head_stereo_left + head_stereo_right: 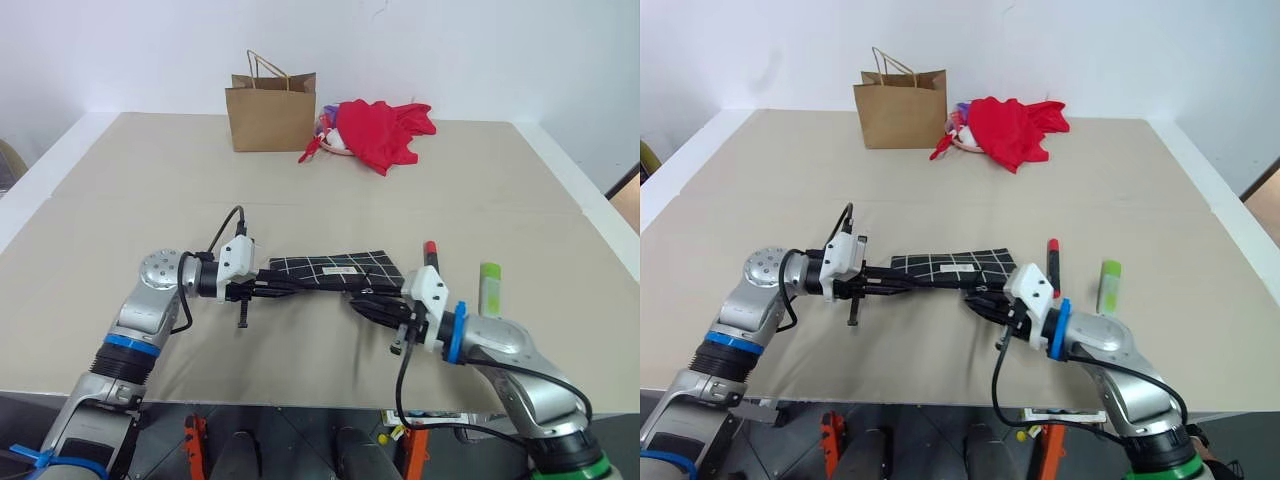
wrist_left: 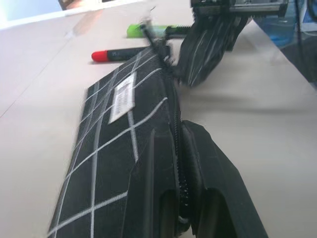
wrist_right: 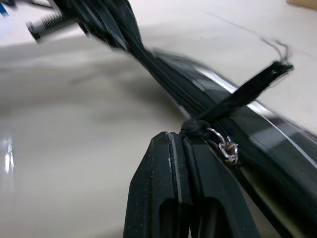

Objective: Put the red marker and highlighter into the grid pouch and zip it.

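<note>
The pouch is a flat black bag with thin white lines crossing in squares and a small white label on top. It is sitting near the front middle of the table, hanging a little between the two grippers. Its zipper edge is facing the robot, and a black zipper pull with a little metal ring is sticking out near the right end.

The left gripper is pinching the left end of the pouch, with its fingers pressed tight on the zipper edge. The right gripper is squeezing together at the right end of the pouch, right by the zipper pull. I cannot tell if it is holding the pull or the cloth.

The marker is lying on the table just past the right end of the pouch. It is slim and dark with a red cap. The highlighter is lying a bit farther right. It is short, fat and light green.

Far at the back, a brown paper bag is standing up, and a red cloth is lying crumpled beside it.
</note>
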